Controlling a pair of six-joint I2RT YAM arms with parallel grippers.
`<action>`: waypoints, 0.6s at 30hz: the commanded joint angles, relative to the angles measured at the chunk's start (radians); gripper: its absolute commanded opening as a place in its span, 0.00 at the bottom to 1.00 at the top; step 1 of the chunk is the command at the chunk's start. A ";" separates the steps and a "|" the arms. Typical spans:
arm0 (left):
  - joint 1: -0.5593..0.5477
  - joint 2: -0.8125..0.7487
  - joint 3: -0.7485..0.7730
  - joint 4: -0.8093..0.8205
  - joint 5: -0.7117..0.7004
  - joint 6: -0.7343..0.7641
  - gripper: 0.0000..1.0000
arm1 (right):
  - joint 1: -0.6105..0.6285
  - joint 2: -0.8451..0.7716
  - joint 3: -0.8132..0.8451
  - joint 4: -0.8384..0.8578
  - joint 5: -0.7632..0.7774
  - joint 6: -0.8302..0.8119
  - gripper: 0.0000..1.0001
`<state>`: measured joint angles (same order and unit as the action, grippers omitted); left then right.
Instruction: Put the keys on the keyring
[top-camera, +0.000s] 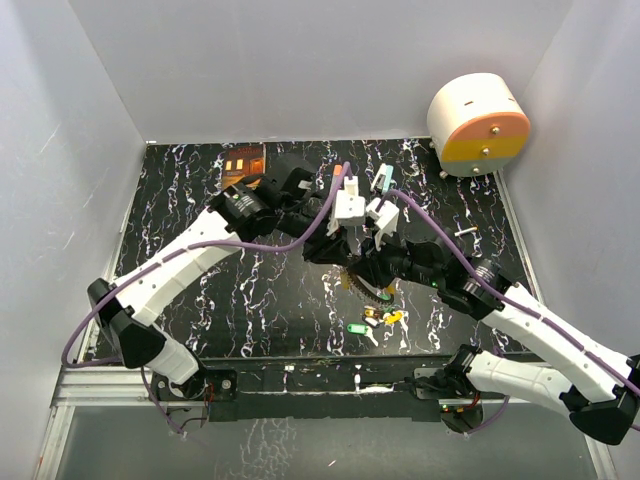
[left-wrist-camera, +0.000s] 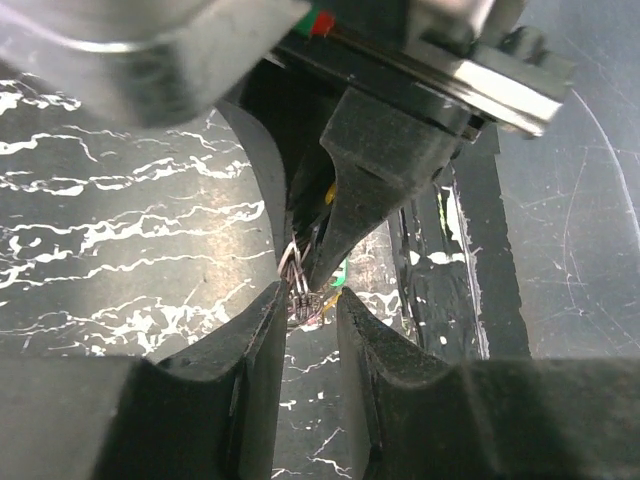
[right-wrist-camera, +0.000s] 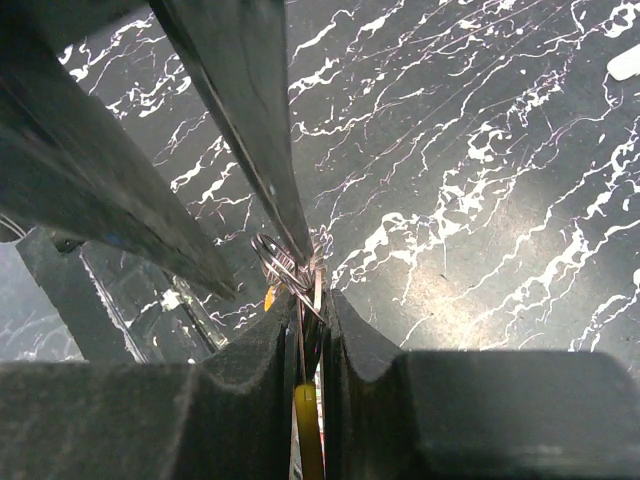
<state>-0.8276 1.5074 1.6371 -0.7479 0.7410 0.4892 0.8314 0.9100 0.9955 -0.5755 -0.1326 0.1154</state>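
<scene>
The keyring's silvery wire coils (left-wrist-camera: 303, 292) sit between my left fingertips (left-wrist-camera: 262, 330), which stand close together around them. My left gripper (left-wrist-camera: 310, 303) meets my right gripper (right-wrist-camera: 312, 290) over the middle of the mat (top-camera: 200, 300). The right gripper is shut on a yellow-headed key (right-wrist-camera: 306, 430), with ring wires (right-wrist-camera: 280, 258) at its tips. In the top view the ring (top-camera: 362, 283) hangs under the two grippers (top-camera: 358, 258). A green key (top-camera: 357, 328) and a yellow key (top-camera: 393, 318) lie loose on the mat just in front. No red key shows.
A white and orange cylinder (top-camera: 478, 125) stands at the back right corner. A dark picture card (top-camera: 243, 160) lies at the back edge of the mat. White walls close in the left, back and right sides.
</scene>
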 joint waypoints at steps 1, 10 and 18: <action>-0.021 0.019 0.051 -0.047 -0.015 0.015 0.25 | 0.005 -0.001 0.077 0.027 0.042 0.020 0.08; -0.033 0.029 0.061 -0.045 -0.060 0.014 0.22 | 0.005 0.002 0.080 0.028 0.036 0.023 0.08; -0.040 0.027 0.055 -0.010 -0.095 -0.008 0.18 | 0.006 0.003 0.083 0.039 0.025 0.037 0.08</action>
<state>-0.8474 1.5475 1.6684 -0.7742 0.6636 0.4953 0.8307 0.9176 1.0122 -0.6090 -0.0998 0.1577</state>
